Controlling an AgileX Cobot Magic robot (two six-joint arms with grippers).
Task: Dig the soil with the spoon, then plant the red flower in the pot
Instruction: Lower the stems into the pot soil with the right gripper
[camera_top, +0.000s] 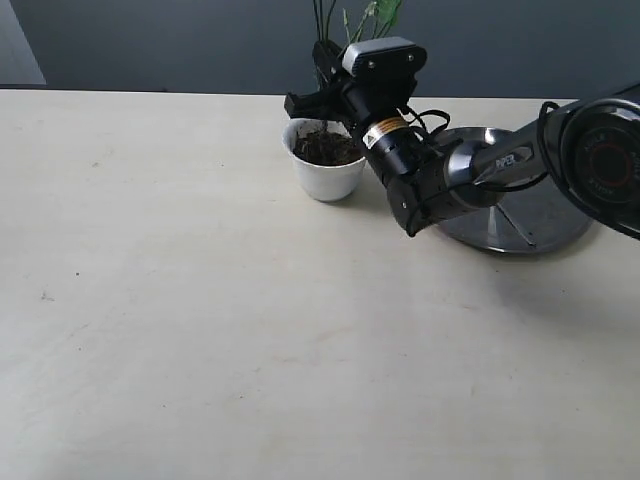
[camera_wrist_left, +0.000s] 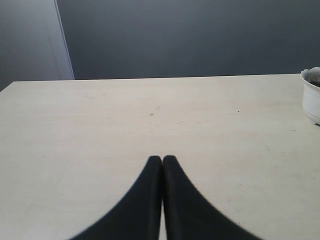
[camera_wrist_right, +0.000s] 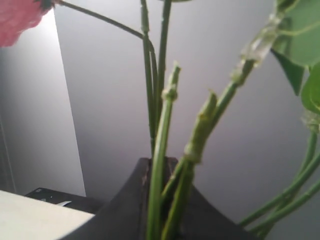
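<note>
The white pot (camera_top: 323, 165) stands at the back of the table, filled with dark soil (camera_top: 326, 148). My right gripper (camera_top: 322, 58) hangs just over the pot's far rim, shut on the green stems of the red flower (camera_top: 330, 18). In the right wrist view the stems (camera_wrist_right: 159, 150) rise from between the shut fingers (camera_wrist_right: 127, 200), with a red bloom (camera_wrist_right: 17, 20) and green leaves (camera_wrist_right: 302, 35) at the edges. A slim silver bar, seemingly the spoon (camera_top: 517, 226), lies on the steel plate. My left gripper (camera_wrist_left: 162, 159) is shut on nothing, low over bare table, with the pot (camera_wrist_left: 312, 97) off to one side.
The round steel plate (camera_top: 560, 225) sits at the back right, partly under my right arm (camera_top: 450, 175). A dark wall runs behind the table's far edge. The left arm does not show in the exterior view.
</note>
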